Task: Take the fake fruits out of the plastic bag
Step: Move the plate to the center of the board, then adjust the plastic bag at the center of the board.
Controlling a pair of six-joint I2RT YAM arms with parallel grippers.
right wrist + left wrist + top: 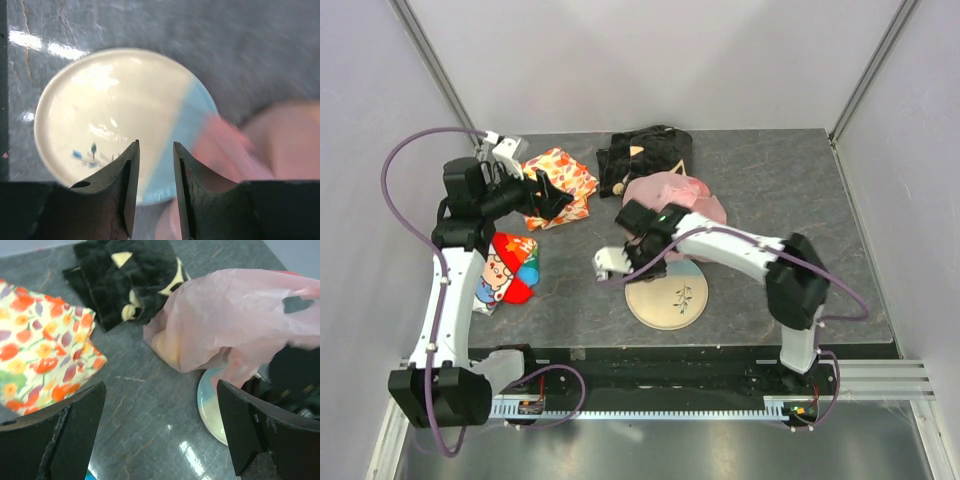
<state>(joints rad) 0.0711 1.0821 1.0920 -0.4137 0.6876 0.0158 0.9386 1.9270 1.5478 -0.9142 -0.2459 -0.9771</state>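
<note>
The pink plastic bag (676, 194) lies crumpled at mid-table, its near edge draped over a round plate (667, 298). In the left wrist view the plastic bag (235, 315) fills the upper right, and a pale yellow lump (165, 346) shows through its wall. No other fake fruits show. My right gripper (155, 144) hangs over the plate (115, 110), jaws a little apart with nothing between them, and the blurred bag (260, 145) is just to its right. My left gripper (161, 390) stands wide open over the orange flower-print cloth, left of the bag.
An orange flower-print cloth (560, 185) lies at the back left below my left gripper (555, 198). A black patterned cloth (642, 155) sits behind the bag. A red-and-blue printed cloth (508, 270) lies at the front left. Walls enclose the table on three sides.
</note>
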